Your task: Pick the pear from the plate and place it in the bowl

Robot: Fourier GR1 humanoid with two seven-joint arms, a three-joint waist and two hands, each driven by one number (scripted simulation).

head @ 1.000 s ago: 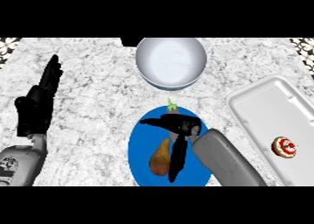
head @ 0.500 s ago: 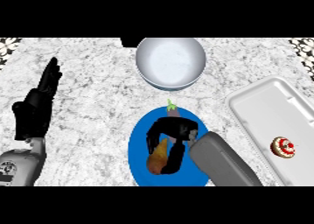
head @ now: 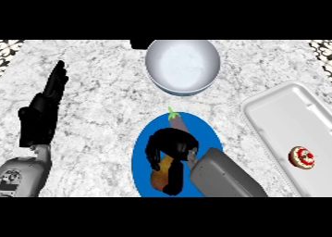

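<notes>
Pear (head: 159,172) lies under my right hand (head: 169,147), on the blue plate (head: 142,152), in its lower left part. My fingers (head: 153,152) are curled down over it and the thumb comes along its right side, so the hand closes around the fruit. Only the orange-yellow lower part shows between the black fingers; the rest is hidden. I cannot tell if the pear is already off the plate or touches it.

I judge the pear as light and rather stiff, with a smooth skin that can slip. It is wide at one end and narrow at the other, so the best hold is around the wide belly, fingers on one side and thumb on the other. A pinch at the narrow end would probably let it turn.

Just above my hand, a small dark vegetable (head: 175,121) with a green stalk lies on the same plate. I should not push it when I lift.

The bowl (head: 182,65) stands beyond the plate, near but apart. A white tray (head: 284,115) with a small red and white thing (head: 303,157) is at the right. My left hand (head: 44,113) rests at the left, fingers straight.
</notes>
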